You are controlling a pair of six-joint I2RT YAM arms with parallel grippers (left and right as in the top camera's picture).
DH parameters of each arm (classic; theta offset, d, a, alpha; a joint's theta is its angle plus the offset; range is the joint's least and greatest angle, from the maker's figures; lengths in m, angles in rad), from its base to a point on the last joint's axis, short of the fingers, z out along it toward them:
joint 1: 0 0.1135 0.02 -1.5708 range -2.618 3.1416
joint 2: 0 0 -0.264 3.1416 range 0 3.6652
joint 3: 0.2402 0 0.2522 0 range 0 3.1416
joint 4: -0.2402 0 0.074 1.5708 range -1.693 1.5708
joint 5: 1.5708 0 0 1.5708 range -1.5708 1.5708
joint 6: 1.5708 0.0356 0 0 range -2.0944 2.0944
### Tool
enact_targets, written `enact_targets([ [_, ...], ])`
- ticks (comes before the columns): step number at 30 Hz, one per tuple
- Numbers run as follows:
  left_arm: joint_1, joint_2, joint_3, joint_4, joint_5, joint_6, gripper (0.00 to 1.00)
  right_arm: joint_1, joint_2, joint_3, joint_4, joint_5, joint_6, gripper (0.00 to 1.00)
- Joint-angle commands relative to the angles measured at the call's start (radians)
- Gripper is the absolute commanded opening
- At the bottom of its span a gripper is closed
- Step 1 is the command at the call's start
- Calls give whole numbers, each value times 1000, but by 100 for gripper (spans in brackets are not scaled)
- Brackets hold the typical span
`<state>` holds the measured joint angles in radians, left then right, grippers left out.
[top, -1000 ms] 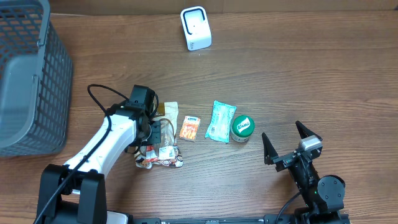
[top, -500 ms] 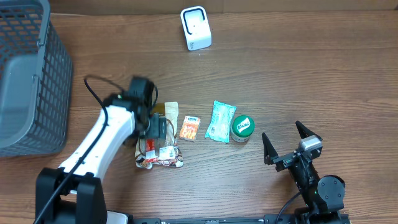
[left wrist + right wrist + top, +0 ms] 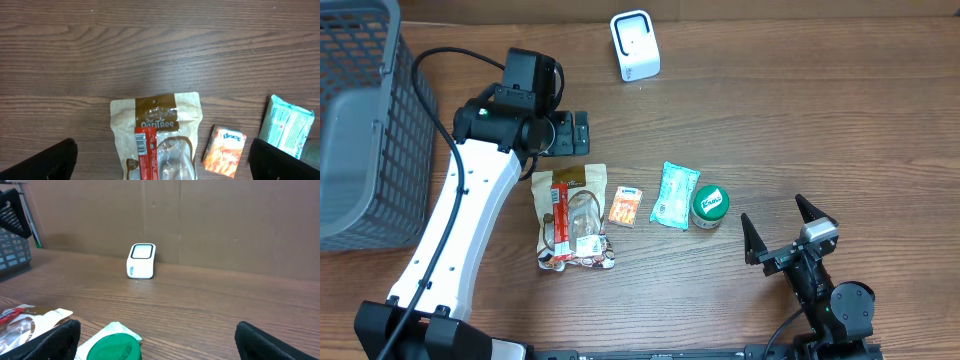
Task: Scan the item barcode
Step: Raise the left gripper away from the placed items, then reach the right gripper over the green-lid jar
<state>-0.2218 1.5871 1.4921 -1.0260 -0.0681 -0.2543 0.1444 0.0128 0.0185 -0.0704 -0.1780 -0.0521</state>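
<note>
- My left hand (image 3: 578,133) is released, jaws spread wide with nothing between them. It hangs over bare tabletop (image 3: 800,120), just beyond the top edge of the snack pouch (image 3: 570,222).
- My wrist view looks straight down on the pouch, which lies flat and face up. The brown PanTree label is nearest my hand and a red stick (image 3: 141,150) lies on its clear window.
- No barcode shows on that upper face, so I judge it sits on the underside. Any grasp should let me turn the pouch over.
- The pouch is at the left end of a row with the tissue pack (image 3: 626,206), the wipes packet (image 3: 674,195) and the green-lidded tub (image 3: 710,204). They lie close together but mostly apart, which leaves each one room to be picked singly.
- The scanner (image 3: 635,45) stands upright near the far edge, well apart from the row, with its window tilted toward me. An item lifted from the row can be shown to it there.
- The basket (image 3: 360,120) at my far left is probably where scanned goods go.
- My right hand (image 3: 782,228) is also spread wide and empty, parked near the front edge, clear of the tub.
</note>
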Motion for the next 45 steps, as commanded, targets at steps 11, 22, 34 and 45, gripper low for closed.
enact_targets([
  [11, -1, -3, 13, -2, -17, 7, 100, -4, -8, -11, -7, 92, 3, 100],
  [22, -1, -3, 13, -2, -17, 7, 100, -4, -8, -10, 20, -8, 46, 100],
  [34, -1, -3, 13, -2, -17, 7, 100, -5, 10, 336, -159, 11, 209, 100],
  [45, -1, -3, 13, -2, -17, 7, 100, -5, 457, 1067, -755, 35, 201, 100],
])
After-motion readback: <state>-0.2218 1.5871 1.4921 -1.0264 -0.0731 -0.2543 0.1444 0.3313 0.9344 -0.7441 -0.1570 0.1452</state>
